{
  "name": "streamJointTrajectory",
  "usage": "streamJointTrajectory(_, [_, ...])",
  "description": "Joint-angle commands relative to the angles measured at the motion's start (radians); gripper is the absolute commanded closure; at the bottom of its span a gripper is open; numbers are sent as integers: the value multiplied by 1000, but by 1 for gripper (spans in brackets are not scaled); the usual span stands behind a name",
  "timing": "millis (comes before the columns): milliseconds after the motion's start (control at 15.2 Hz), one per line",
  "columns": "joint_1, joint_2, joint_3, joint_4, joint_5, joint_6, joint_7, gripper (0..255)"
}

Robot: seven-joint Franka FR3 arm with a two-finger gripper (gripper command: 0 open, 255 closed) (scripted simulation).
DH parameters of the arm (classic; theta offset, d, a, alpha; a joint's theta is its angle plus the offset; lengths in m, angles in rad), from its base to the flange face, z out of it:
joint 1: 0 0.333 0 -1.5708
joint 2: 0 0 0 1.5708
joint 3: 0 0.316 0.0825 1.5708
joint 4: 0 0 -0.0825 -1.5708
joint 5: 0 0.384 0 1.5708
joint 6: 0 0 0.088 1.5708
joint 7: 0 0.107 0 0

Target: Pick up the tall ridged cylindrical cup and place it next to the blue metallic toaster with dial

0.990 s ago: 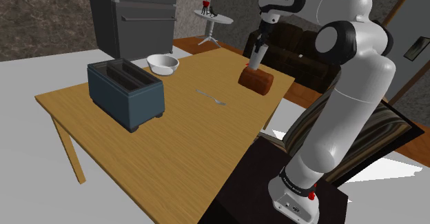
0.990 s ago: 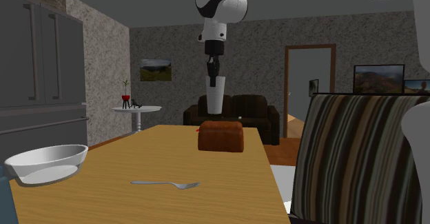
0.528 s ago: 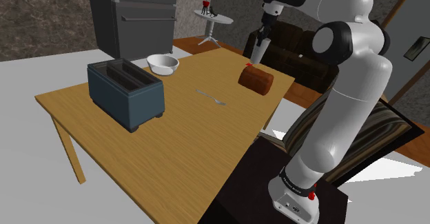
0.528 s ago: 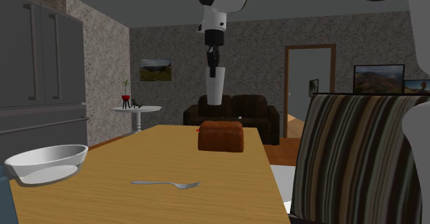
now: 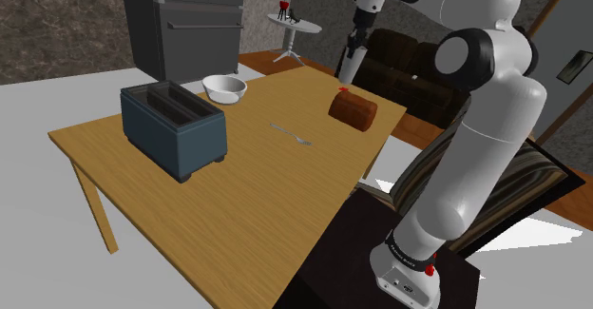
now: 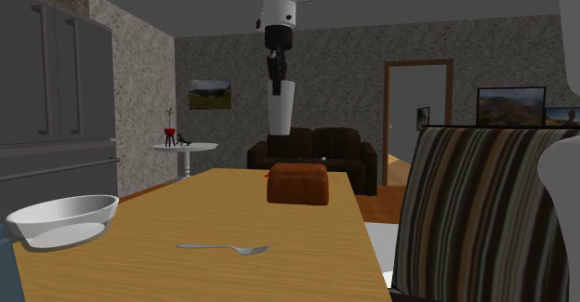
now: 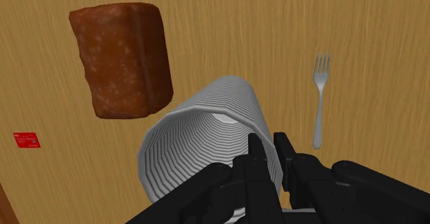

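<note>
Black two-finger gripper (image 5: pixel 355 48) of the white Franka arm holds a tall ridged pale-grey cylindrical cup (image 5: pixel 350 67) in mid-air over the far end of a light-wood table (image 5: pixel 238 198). Jaws are pinched on the cup's rim: in the wrist view one finger (image 7: pixel 255 150) sits inside the mouth and the other just outside, w/ the cup's wall clasped btwn them. Cup hangs mouth-up under the hand, clear of the tabletop.

Below it, in the wrist view, a brown rectangular bread loaf (image 7: pixel 123 58) lies to one side of the cup and a silver metal fork (image 7: pixel 320 98) to the other, both flat on the wood. A small red card (image 7: pixel 26 140) lies near the table edge beyond the loaf.

In the shoulder view a dark-blue box-shaped two-slot toaster (image 5: pixel 173 128) stands towards the left of the table, well apart from the cup. A white round bowl (image 5: pixel 224 88) sits behind the toaster, near the table's far edge.

Background: grey fridge (image 5: pixel 195 22), small white round side table (image 5: pixel 293 27) and dark-brown sofa (image 6: pixel 316 150) behind the arm. A striped chair back (image 6: pixel 474 216) stands at the second exterior view's right.
</note>
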Motion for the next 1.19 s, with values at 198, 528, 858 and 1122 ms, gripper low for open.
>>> streamJointTrajectory(198, [81, -51, 56, -56, -42, 5, 132, 255])
streamJointTrajectory(528, [148, -66, 111, -69, -63, -2, 254, 255])
streamJointTrajectory(858, [211, -51, 164, -47, -71, -18, 368, 255])
streamJointTrajectory(1122, [258, -18, 202, -4, -71, -38, 454, 255])
